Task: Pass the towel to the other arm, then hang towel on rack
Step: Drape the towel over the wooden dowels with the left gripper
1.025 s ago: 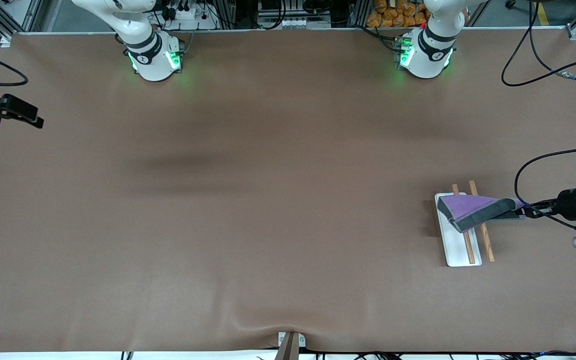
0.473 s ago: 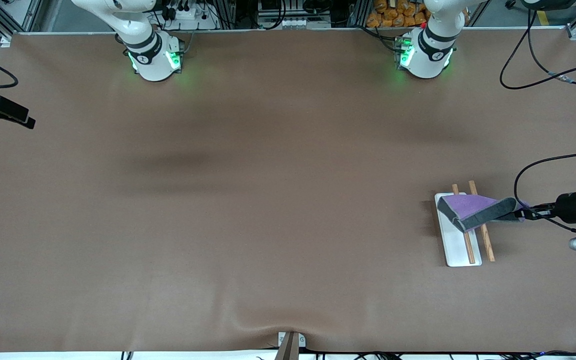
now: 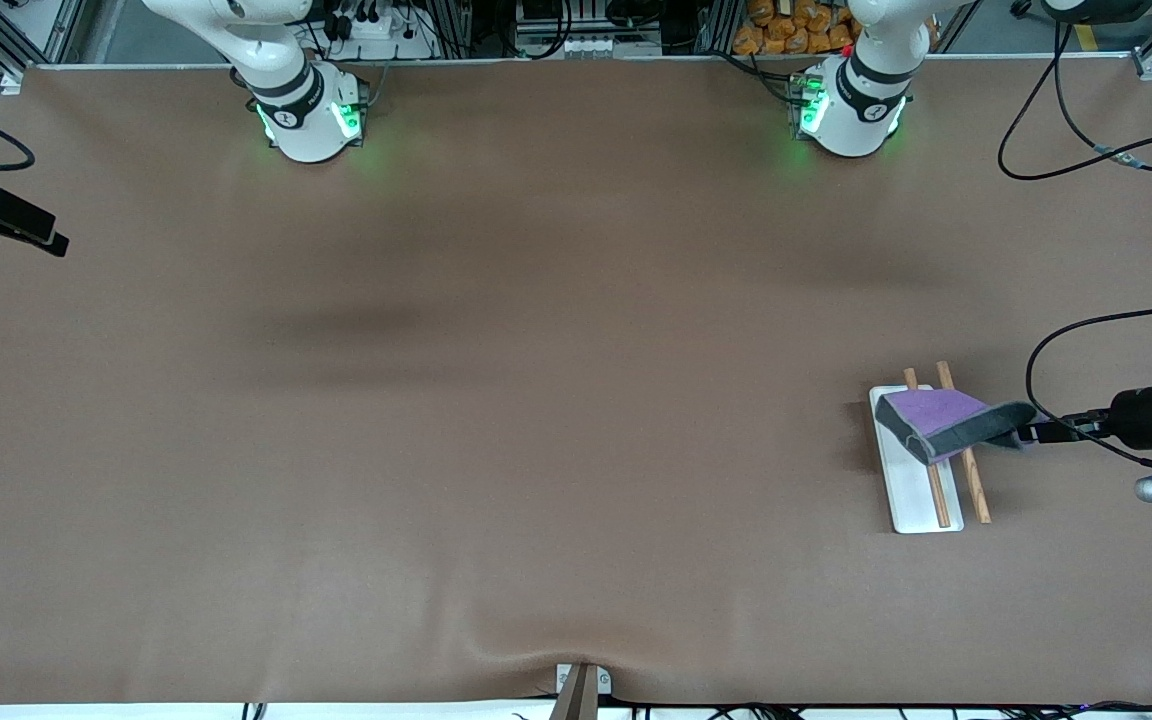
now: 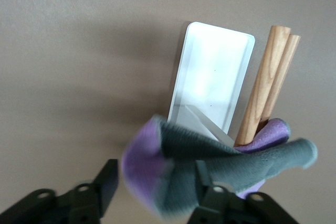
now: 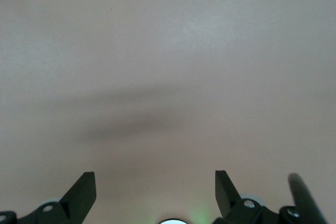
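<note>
1. Towel [image 3: 941, 421] draped over the rack [image 3: 914, 500] near the left arm's end; soft, light, floppy; pinch an edge.
2. Left gripper [image 3: 1036, 432] jaws parted, towel released.
3. Right gripper [image 3: 31, 232] waits, wide, empty.

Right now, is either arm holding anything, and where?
Nothing held. Left gripper open around the draped purple-and-grey towel; right gripper open over bare table.

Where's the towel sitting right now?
In the front view the towel is draped across the rack at the left arm's end of the table, with the left claw open at its trailing end.
</note>
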{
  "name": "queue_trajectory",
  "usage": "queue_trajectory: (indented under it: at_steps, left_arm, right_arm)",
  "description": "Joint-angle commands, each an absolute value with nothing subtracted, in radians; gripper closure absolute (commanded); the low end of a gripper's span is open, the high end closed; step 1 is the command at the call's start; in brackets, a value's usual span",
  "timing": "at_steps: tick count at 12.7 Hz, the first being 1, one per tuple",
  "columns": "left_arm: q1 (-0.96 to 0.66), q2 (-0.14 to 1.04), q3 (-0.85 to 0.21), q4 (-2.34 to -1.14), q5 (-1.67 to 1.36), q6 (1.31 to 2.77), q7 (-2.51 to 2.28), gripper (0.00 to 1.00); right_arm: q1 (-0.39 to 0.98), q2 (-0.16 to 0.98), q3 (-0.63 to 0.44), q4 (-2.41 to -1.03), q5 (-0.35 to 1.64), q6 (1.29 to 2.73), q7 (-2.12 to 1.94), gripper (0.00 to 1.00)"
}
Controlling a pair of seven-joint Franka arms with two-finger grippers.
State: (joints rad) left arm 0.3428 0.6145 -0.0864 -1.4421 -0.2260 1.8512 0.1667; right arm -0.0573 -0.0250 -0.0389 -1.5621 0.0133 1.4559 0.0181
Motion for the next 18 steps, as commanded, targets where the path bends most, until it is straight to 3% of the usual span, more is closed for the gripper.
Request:
queue_trajectory:
  at_steps: [1, 5, 13, 18]
  left_arm:
    - [0.356, 0.609, -0.095, -1.431, -0.210, 1.862, 0.204, 0.00]
    - [0.342, 0.534, -0.106, -1.433, -0.206, 1.845, 0.184, 0.00]
    - [0.175, 0.302, -0.109, -1.434, -0.097, 1.645, -0.116, 0.00]
    - [0.140, 0.221, -0.109, -1.437, -0.095, 1.572, -0.135, 0.00]
  right_arm:
    - [-0.044, -0.044, -0.052, -1.571, 0.003, 1.456, 0.025, 0.00]
    - [-0.040, -0.043, -0.051, -1.569, 0.005, 1.454, 0.026, 0.00]
    - [-0.034, -0.035, -0.048, -1.555, 0.005, 1.450, 0.026, 0.00]
    - [-0.038, -0.034, -0.049, -1.543, 0.009, 1.453, 0.028, 0.00]
